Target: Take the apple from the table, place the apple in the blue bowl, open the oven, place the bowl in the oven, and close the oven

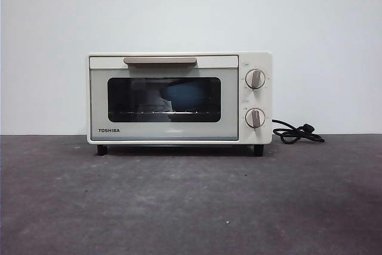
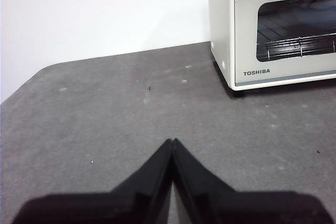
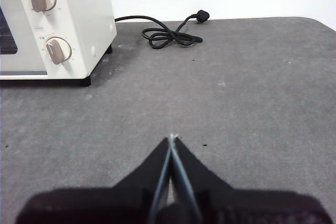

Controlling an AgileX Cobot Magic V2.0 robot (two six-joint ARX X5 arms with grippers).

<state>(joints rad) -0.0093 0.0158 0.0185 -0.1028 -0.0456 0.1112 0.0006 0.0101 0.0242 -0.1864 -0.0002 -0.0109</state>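
One oven [image 1: 179, 97] sat on table [image 1: 191, 207], door shut, two knobs, one cord [image 1: 296, 132] coiled beside it. One blue bowl [image 1: 192, 96] visible inside through glass; apple couldn't be made out. Two grippers: left gripper [image 2: 172, 141] and right gripper [image 3: 171, 138] both pinched closed, empty, hovering above bare table, well clear of oven.

Behind the dark glass of the oven [image 1: 179, 98], the blue bowl [image 1: 190, 96] shows only as a dim blue shape; whether an apple sits in it cannot be told. Both wrist views cut the oven off at the picture edge. The knob markings are too small to read.
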